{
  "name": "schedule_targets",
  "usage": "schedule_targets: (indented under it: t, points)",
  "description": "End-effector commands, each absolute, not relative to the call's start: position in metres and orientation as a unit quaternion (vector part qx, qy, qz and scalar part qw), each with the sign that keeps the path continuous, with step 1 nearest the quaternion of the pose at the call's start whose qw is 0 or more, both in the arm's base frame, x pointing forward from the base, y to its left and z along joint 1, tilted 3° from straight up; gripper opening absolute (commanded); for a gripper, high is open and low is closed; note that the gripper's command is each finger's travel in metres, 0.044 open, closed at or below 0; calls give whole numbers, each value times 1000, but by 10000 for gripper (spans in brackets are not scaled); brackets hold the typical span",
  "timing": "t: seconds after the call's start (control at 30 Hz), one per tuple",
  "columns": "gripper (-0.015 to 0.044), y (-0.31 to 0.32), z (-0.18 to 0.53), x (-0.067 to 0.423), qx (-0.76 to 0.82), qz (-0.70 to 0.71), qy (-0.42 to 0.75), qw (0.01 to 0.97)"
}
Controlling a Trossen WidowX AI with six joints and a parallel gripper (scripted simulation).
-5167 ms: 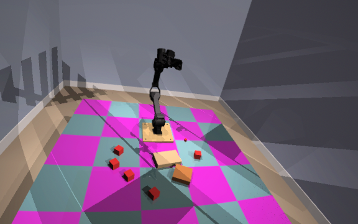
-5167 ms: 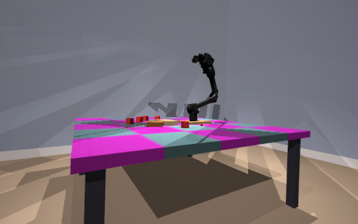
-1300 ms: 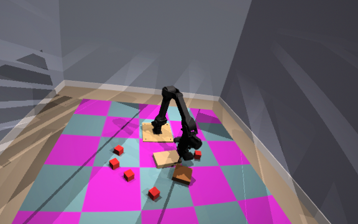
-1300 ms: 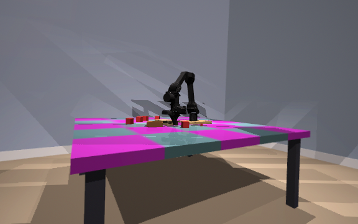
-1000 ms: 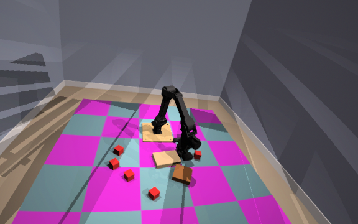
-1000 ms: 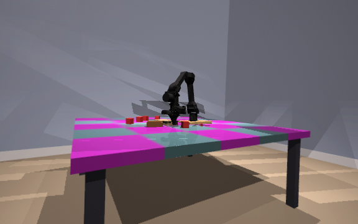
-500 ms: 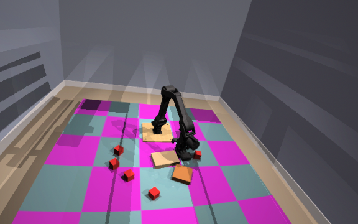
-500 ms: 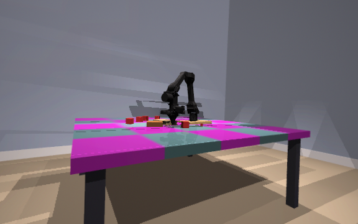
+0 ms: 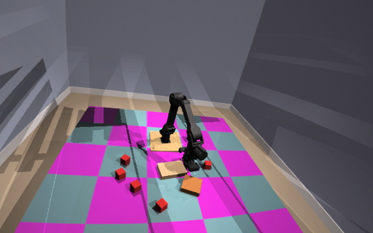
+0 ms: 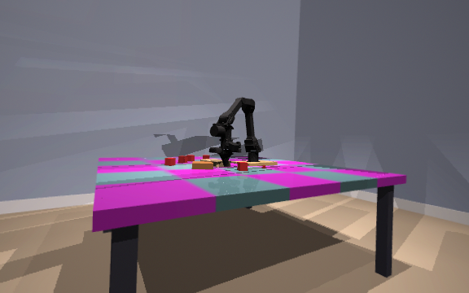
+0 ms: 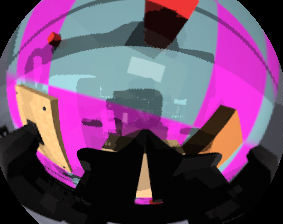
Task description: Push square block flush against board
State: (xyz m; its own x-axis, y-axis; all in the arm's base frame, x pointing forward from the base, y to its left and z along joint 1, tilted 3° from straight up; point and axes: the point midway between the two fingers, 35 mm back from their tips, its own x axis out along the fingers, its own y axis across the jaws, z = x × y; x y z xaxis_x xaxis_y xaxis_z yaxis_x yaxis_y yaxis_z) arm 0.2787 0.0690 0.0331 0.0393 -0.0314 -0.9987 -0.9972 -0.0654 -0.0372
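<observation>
The gripper (image 9: 191,166) stands low over the checkered table (image 9: 76,158), fingers pressed together on nothing, beside the pale board (image 9: 171,169). The orange square block (image 9: 192,185) lies just in front (turned cornerwise to the board). No writing is legible.

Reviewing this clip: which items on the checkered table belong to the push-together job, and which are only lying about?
Job items:
- orange square block
- pale tan flat board
- black gripper, fingers shut on nothing

Lying about:
- five small red cubes
- tan wooden base plate under the arm
- pink and teal checkered table
</observation>
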Motion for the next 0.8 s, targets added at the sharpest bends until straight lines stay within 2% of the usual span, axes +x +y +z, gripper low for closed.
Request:
schedule_targets:
  t: [0.0, 0.77]
  points:
    - [0, 64, 33, 279, -535, 496, 483, 484]
    - [0, 48, 33, 279, -535, 496, 484, 483]
